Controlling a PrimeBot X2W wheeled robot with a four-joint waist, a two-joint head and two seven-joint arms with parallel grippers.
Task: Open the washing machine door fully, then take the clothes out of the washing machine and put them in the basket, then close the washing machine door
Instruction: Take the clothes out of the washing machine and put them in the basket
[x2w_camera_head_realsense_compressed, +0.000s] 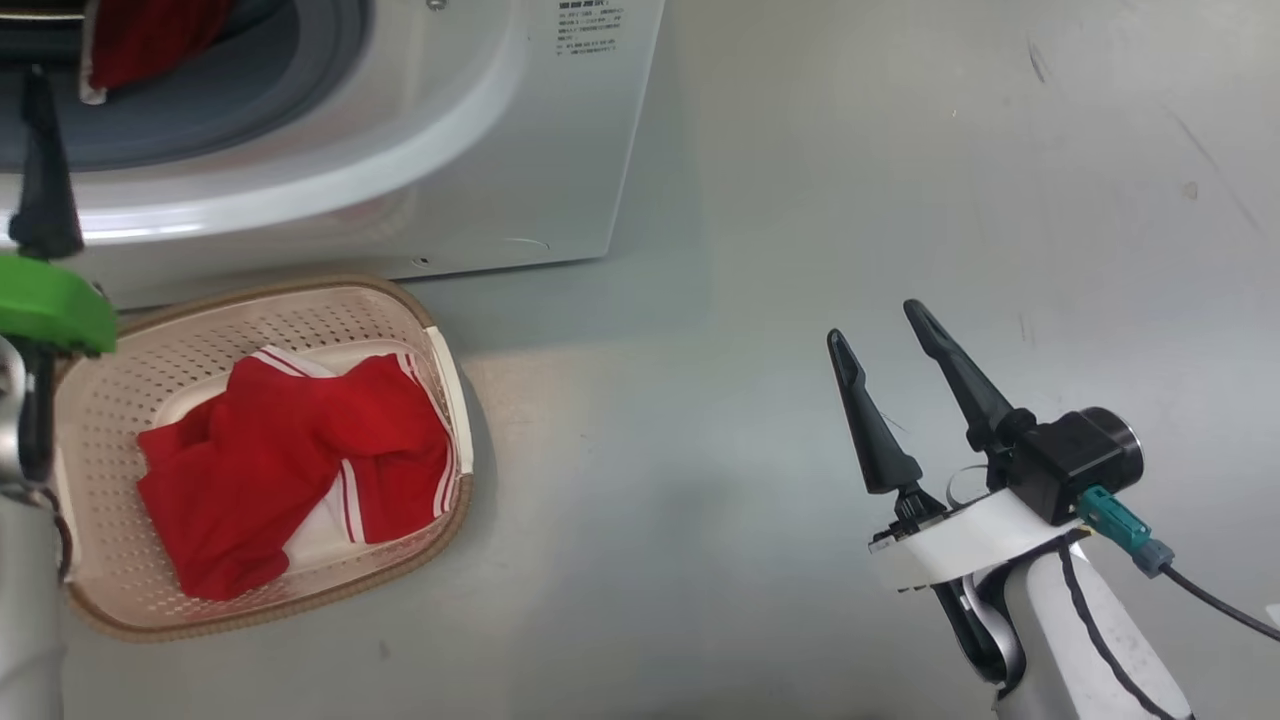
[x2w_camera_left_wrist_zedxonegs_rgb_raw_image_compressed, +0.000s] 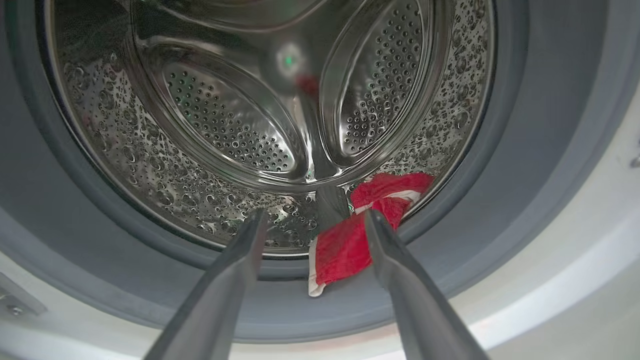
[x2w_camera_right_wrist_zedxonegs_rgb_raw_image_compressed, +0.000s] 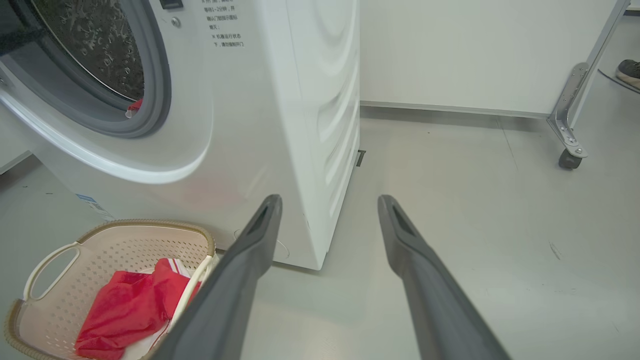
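One bright red, white-trimmed garment (x2w_camera_left_wrist_zedxonegs_rgb_raw_image_compressed: 345, 245) lies draped over the white washing machine's (x2w_camera_head_realsense_compressed: 560, 150) grey rubber ring (x2w_camera_left_wrist_zedxonegs_rgb_raw_image_compressed: 350, 315), just beyond the left gripper's (x2w_camera_left_wrist_zedxonegs_rgb_raw_image_compressed: 312, 215) spread, empty jaws; the right gripper (x2w_camera_head_realsense_compressed: 875, 325), also released, idles far right; a shallow pinch may drop it short of the cream perforated basket (x2w_camera_head_realsense_compressed: 470, 500).

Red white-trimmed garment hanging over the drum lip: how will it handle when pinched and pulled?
Probably floppy: the red white-trimmed garment is crumpled and droops over the grey rubber ring. Likely light: thin fabric folds. It may drag on the ring when pulled.
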